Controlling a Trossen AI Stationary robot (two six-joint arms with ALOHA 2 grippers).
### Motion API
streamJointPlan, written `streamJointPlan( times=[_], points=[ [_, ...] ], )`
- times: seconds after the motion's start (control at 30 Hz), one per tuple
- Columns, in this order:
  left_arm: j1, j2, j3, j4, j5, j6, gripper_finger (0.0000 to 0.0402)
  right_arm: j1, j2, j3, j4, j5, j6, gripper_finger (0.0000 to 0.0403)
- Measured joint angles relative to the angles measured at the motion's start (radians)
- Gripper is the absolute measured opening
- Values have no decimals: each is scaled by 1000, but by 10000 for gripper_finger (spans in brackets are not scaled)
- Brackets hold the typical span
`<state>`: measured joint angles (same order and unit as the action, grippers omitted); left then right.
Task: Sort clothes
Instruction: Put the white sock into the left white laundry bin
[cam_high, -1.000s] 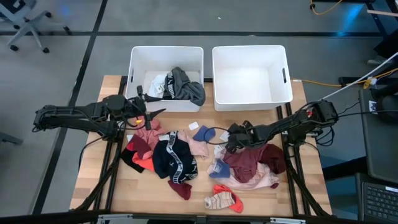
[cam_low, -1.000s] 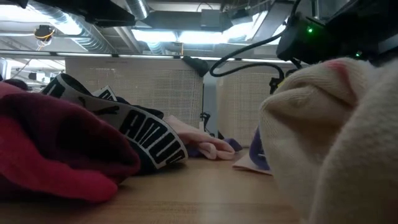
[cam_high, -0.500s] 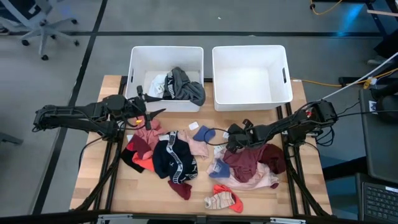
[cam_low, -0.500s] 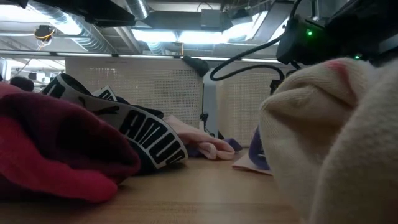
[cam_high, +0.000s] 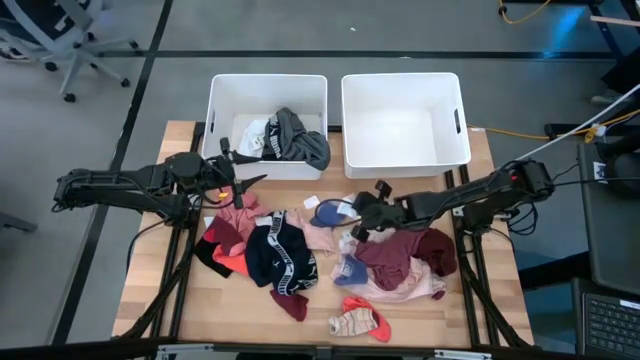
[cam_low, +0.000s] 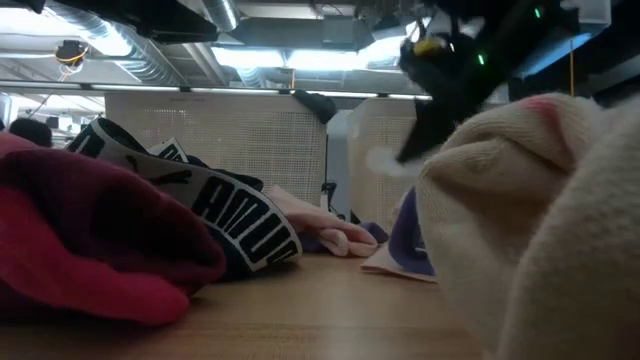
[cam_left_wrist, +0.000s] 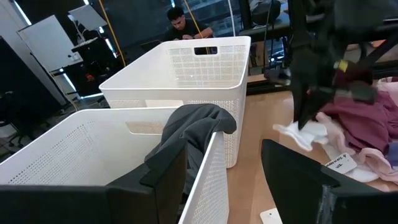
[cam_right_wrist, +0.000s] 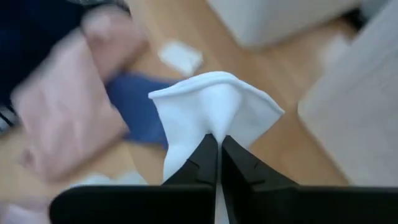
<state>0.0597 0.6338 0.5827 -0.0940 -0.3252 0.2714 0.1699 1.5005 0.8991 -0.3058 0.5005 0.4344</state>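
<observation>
A grey floor (cam_high: 90, 100) with an office chair (cam_high: 70, 45) surrounds the wooden table (cam_high: 180, 290).

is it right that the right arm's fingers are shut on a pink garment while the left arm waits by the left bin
Not quite: the right gripper has its fingers shut on a white garment, not a pink one, as the right wrist view shows. The left gripper does wait by the left bin.

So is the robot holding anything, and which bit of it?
Yes. The right hand is pinching a white cloth by a bunched-up fold, its fingers shut on it. The left hand is open and holds nothing.
</observation>
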Motion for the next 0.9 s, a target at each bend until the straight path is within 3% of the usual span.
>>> streamJointPlan(
  times=[0.67,0.9],
  points=[
    [0,0,0,0,0,0,194,0,-59,388,5,39,-426,11],
    [0,0,0,1,0,0,194,0,-60,472,128,48,-610,11]
  ],
)
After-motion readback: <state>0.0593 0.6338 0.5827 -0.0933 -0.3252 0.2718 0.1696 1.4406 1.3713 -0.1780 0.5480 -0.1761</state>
